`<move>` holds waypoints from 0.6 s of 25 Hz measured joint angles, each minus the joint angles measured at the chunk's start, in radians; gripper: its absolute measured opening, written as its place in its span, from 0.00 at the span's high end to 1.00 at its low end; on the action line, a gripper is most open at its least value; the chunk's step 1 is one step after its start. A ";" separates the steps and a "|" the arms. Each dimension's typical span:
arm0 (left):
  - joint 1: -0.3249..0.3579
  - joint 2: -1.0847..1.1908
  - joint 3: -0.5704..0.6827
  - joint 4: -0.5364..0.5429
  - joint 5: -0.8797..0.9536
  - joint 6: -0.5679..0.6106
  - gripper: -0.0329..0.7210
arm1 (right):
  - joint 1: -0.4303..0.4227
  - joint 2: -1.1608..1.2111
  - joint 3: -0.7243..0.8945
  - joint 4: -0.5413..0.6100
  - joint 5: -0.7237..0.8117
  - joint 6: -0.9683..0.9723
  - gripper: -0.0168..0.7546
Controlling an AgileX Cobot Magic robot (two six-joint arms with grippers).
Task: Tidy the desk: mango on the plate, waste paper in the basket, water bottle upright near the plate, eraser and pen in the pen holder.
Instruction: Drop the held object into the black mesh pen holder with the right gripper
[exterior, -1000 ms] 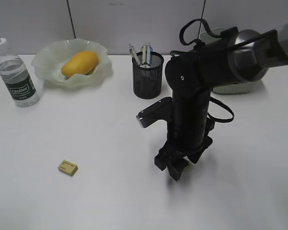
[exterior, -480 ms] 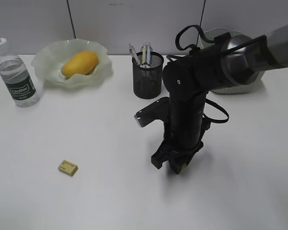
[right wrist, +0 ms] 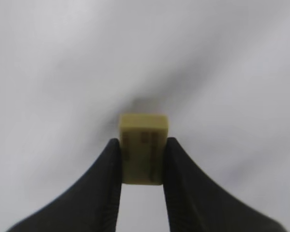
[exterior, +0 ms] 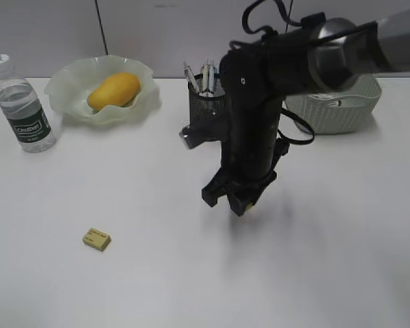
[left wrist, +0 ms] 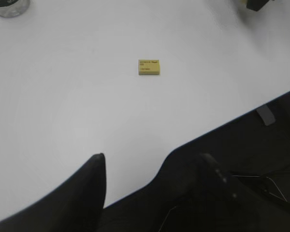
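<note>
My right gripper point(exterior: 238, 202) is shut on a small yellow eraser point(right wrist: 143, 147) and holds it above the white desk point(exterior: 143, 191), in front of the black mesh pen holder point(exterior: 203, 113), which has pens point(exterior: 205, 74) in it. A second yellow eraser point(exterior: 96, 238) lies on the desk at front left; it also shows in the left wrist view point(left wrist: 149, 67). My left gripper point(left wrist: 152, 157) is open and empty over the desk's near edge. The mango point(exterior: 113, 90) lies in the wavy glass plate point(exterior: 72, 78). The water bottle point(exterior: 24, 109) stands upright left of the plate. No waste paper is in view.
The sage-green basket point(exterior: 342, 109) stands at the back right, partly behind the right arm. A grey partition wall runs along the desk's far edge. The bottle's base point(left wrist: 7, 6) shows at the top left of the left wrist view.
My right gripper has risen and moved left and back toward the pen holder, still holding the eraser. The eraser on the desk, bottle and mango have not moved.
</note>
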 joint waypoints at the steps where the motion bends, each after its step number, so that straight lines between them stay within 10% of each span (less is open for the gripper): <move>1: 0.000 0.000 0.000 0.000 0.000 0.000 0.37 | 0.000 -0.004 -0.030 -0.006 0.014 0.000 0.69; 15: 0.000 0.000 0.000 0.000 0.000 0.000 0.37 | -0.078 0.006 -0.543 -0.060 0.033 0.000 0.70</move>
